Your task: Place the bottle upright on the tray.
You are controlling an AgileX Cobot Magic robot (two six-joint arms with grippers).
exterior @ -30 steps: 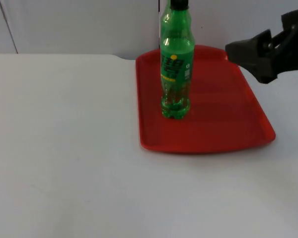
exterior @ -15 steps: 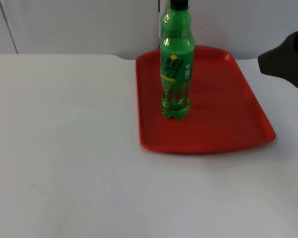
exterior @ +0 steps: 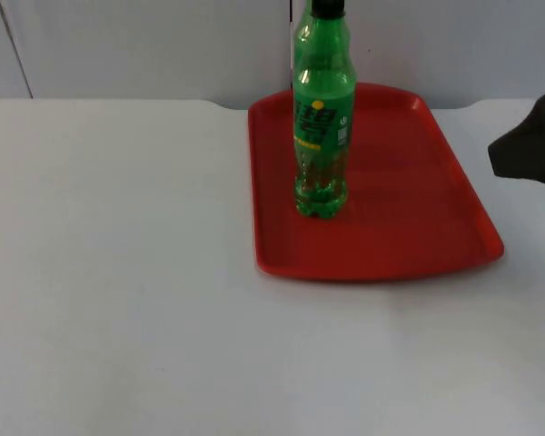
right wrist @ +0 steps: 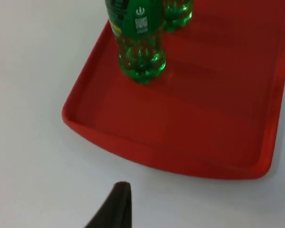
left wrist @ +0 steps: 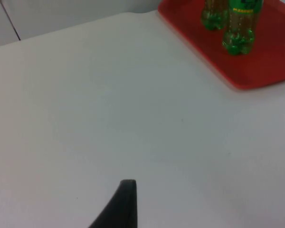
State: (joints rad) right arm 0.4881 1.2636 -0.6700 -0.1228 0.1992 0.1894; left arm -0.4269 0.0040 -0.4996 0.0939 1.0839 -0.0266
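White table (exterior: pixel 118 300) bare across the front of the top view, then red tray (exterior: pixel 418 209) right of centre, its far end near the grey partition wall (exterior: pixel 145 45). Green bottle (exterior: pixel 322 109) stands upright on tray's left half, black cap, nearly empty. Label green and yellow with white print, characters too small to read; right wrist view shows a power-type symbol and small QR-like square on label (right wrist: pixel 141 19). Right gripper (exterior: pixel 531 150) at right edge of top view, off the tray, apart from bottle; can't tell if fingers apart or together. Left gripper: one fingertip (left wrist: pixel 123 204) over bare table, well away from tray, state can't tell
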